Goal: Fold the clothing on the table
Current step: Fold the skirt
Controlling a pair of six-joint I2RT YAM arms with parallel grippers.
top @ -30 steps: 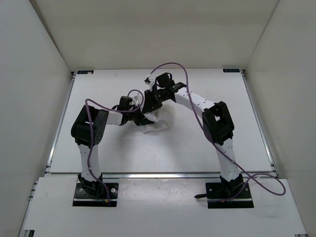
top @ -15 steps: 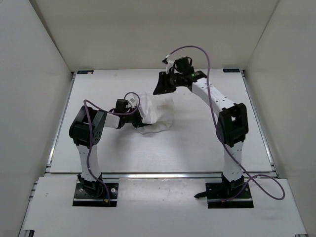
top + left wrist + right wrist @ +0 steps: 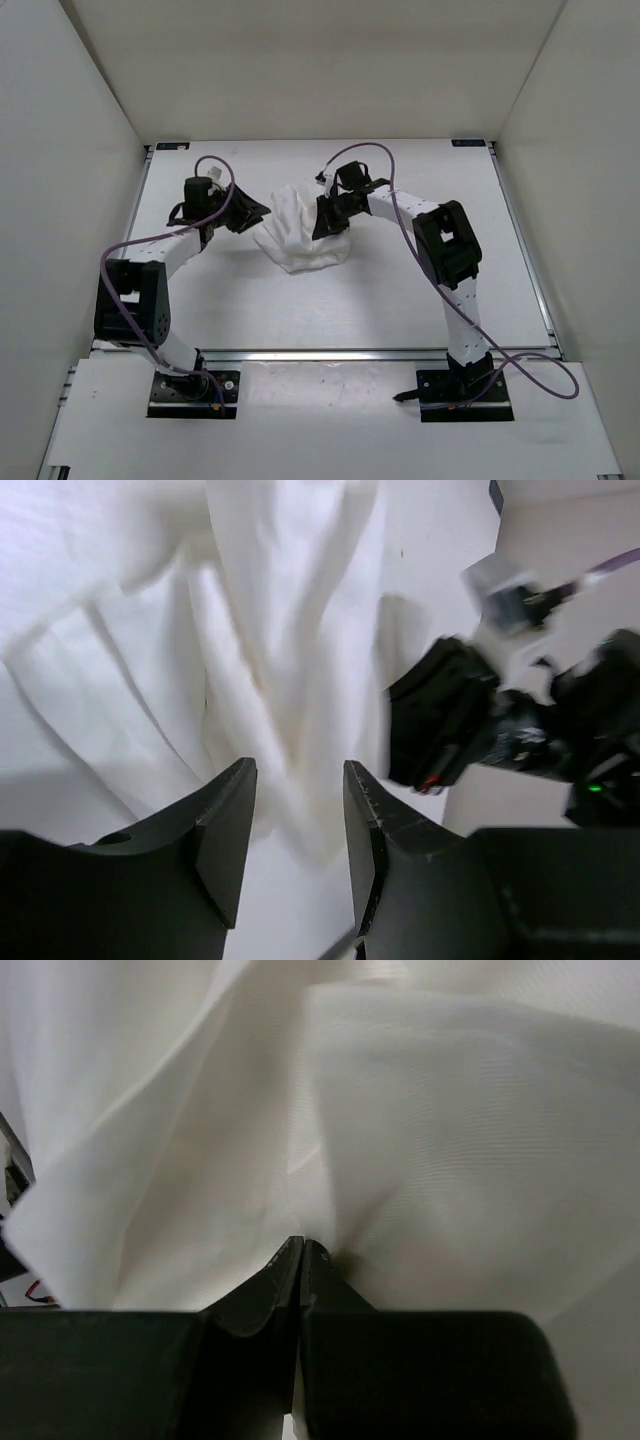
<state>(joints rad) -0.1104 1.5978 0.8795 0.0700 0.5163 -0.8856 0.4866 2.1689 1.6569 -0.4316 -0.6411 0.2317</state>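
Table (white, metal-railed) under crumpled skirt; pale walls around.

We see the clothing as plain white at the middle of the top view. Its pleats show only as soft grey shadow lines in the left wrist view. The table beneath is white too, edged with thin silvery rails. The left gripper and right gripper are matte black. The left arm and right arm mix white links with black joints, and a purple cable loops along each. A tiny red light glows at the right edge of the left wrist view. The walls are pale grey.
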